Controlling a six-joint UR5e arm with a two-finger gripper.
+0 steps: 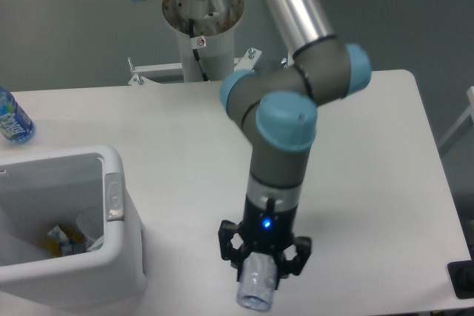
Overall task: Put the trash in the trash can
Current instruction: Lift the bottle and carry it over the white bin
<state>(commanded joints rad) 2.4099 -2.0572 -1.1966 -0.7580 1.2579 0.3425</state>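
The hand (261,275) hangs over the front edge of the table (370,175), pointing down, its black fingers pinching the crushed bottle (256,288) (clear plastic, open end toward the camera). The bottle sits between the fingers and juts out below them; whether it touches the table cannot be told. A small blue light glows on the wrist just above the hand. The trash can (111,205), white with a thick rim and a small grey latch, stands at the front left corner of the table, well apart from the hand. Inside it lies a crumpled wrapper (65,240) with light blue and yellow bits. An upright water bottle (12,118) with a blue label stands at the left edge, behind the can
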